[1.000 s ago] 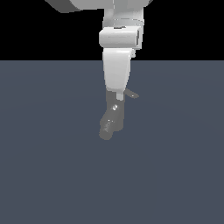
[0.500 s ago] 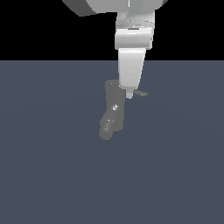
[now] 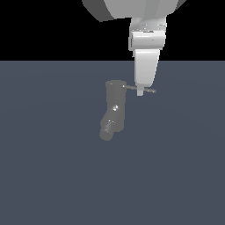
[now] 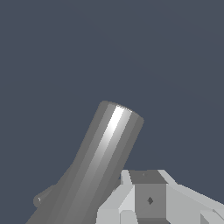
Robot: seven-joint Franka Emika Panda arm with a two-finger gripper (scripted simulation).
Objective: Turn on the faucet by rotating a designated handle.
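Jaws (image 3: 140,92) at handle (image 3: 150,91) beside faucet (image 3: 114,110)

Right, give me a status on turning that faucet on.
Done: the end effector is down at the handle, beside the faucet. In hand: contact looks made, though whether it grips or only pushes is unclear. Left: rotating the handle; some turn is already evident.

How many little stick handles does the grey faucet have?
1. The handle sticks out sideways from the top of the faucet, toward the exterior view's right, and the gripper covers its middle. Another could hide behind the faucet, but none shows.
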